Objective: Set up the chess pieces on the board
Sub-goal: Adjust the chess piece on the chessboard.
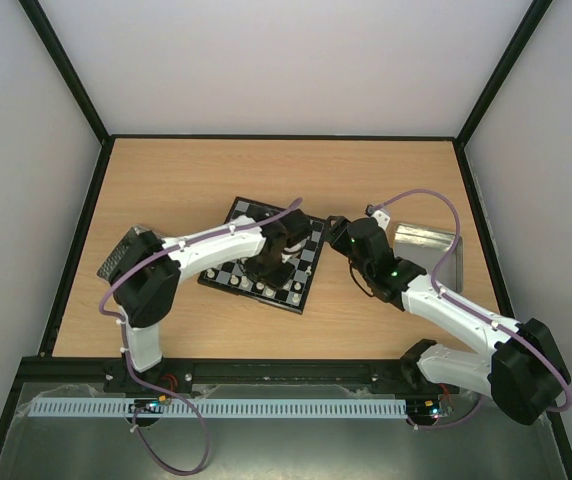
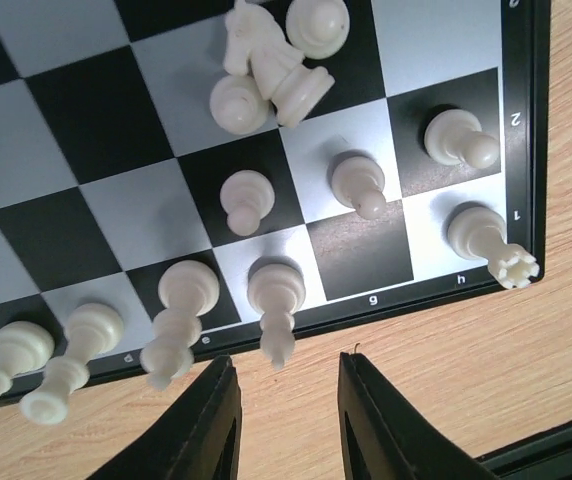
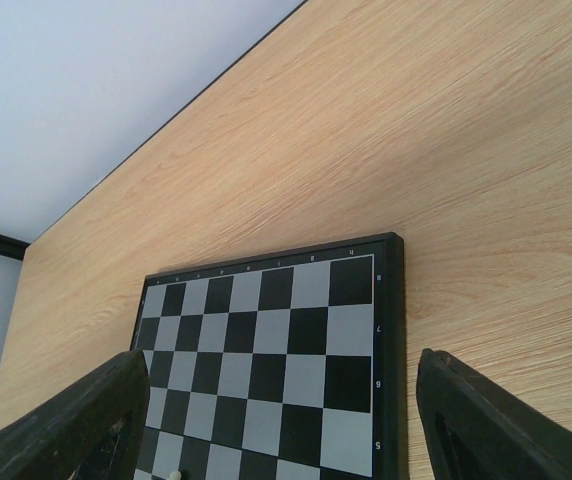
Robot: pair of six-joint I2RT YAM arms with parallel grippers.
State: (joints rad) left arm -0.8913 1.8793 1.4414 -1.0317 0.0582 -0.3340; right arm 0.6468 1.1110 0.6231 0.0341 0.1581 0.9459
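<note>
From above, the board (image 1: 249,213) lies turned at an angle in the middle of the wooden table (image 1: 166,180). My left gripper (image 1: 271,262) hangs over its near side, where cream chess pieces (image 1: 266,288) stand in a row. My right gripper (image 1: 338,230) sits just beside the board's right edge, with a silver metal tray (image 1: 428,240) behind that arm.

Through my left wrist, my fingers (image 2: 211,425) are parted with nothing between them, over bare wood just off the board's rim. A rook (image 2: 486,240) stands in the corner, pawns (image 2: 359,183) one row in, and a knight (image 2: 266,60) lies toppled against two other pieces.

Through my right wrist, my fingers (image 3: 76,420) are spread wide, holding nothing, and frame the board's chequers.
</note>
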